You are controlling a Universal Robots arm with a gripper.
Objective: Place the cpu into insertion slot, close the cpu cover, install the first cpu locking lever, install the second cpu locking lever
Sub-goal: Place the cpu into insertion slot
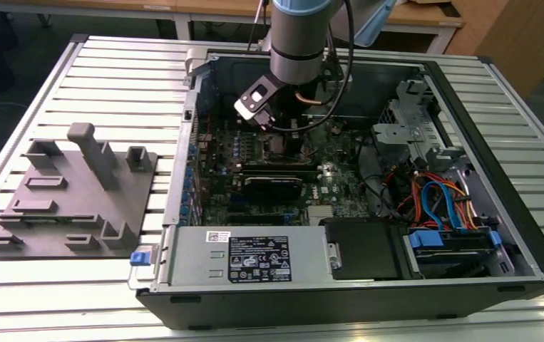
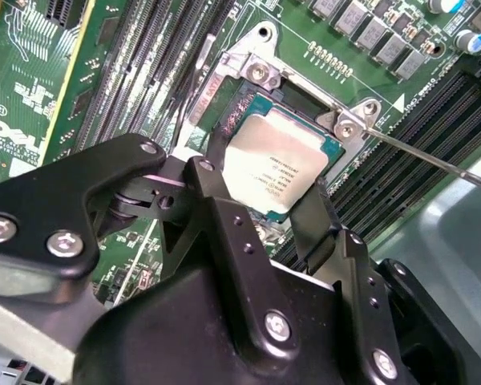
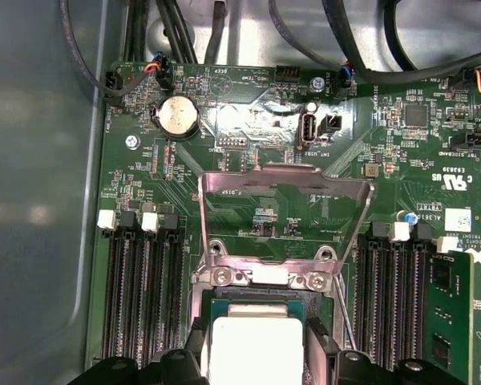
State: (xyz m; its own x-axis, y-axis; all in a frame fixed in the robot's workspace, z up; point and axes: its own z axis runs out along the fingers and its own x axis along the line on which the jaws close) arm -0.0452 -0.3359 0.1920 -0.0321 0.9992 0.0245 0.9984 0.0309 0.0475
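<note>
So the biggest thing here is the slatted metal table (image 1: pixel 110 71), and on it sits an open computer case (image 1: pixel 348 303) with the insertion slot (image 2: pixel 255 70) up on the green motherboard (image 3: pixel 433 160) inside it. Everything below is placed off that slot.

The robot arm (image 1: pixel 302 32) comes straight down into the case right above the slot. Well away from the slot, out on the table toward the exterior view's left, there's a grey fixture tray (image 1: pixel 63 214) with a bunch of blocky holders on it. A silver power supply box (image 1: pixel 243 256) sits at the case's near edge, well apart from the slot.

In the first wrist view the cpu cover (image 3: pixel 284 181) is flipped up, standing tilted on the hinge at one edge of the slot, so the slot is uncovered. Long black memory slots (image 3: pixel 140 289) run along both sides of it.

The gripper (image 2: pixel 263 188) is right down at the slot, its black fingers (image 2: pixel 317 216) closing on two opposite edges of the cpu (image 3: pixel 252 349). The cpu lies flat inside the slot's silvery rim, metal top facing up.

A thin metal rod (image 2: pixel 433 156) sticks out from one corner of the slot, and a coin battery (image 3: pixel 179 115) sits on the board beyond the raised cover.
</note>
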